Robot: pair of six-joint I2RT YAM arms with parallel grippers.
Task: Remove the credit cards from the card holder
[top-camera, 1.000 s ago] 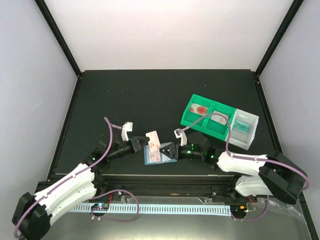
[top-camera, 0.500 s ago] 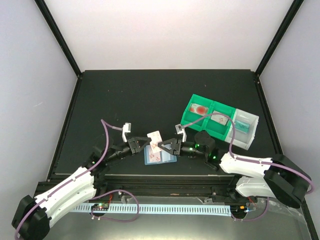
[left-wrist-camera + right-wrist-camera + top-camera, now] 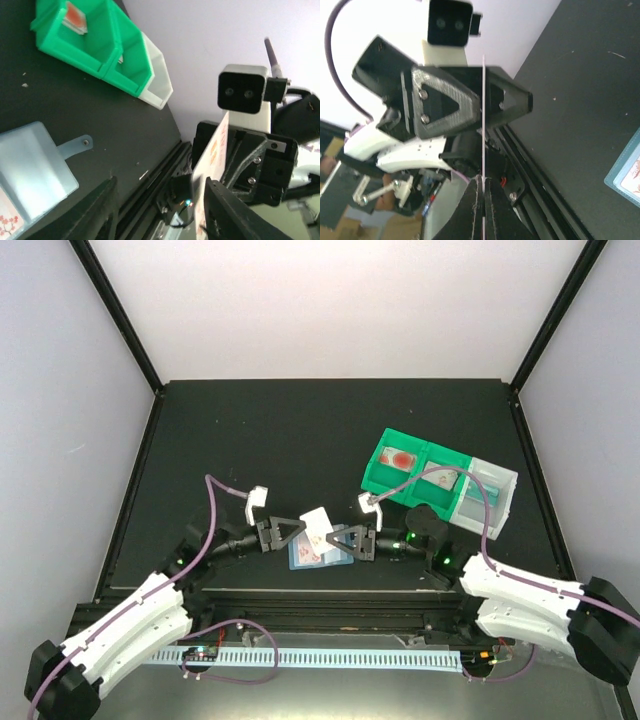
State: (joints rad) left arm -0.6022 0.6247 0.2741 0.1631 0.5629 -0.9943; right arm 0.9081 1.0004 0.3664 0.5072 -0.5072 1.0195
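Observation:
A whitish-pink credit card with a red mark hangs in the air above the light blue card holder. My right gripper is shut on the card's right edge; in the right wrist view the card is edge-on, pinched between the fingertips. My left gripper stands open on the card's left side. In the left wrist view the card sits close beside one finger. The card holder lies flat on the table with another card in its pocket.
Two green bins and a clear bin stand at the right; one green bin holds a red card, the clear one a teal card. The table's near edge rail runs just below the holder.
The right gripper has shut on the card and the left gripper has opened and let it go. Both grippers stay close together above the holder.

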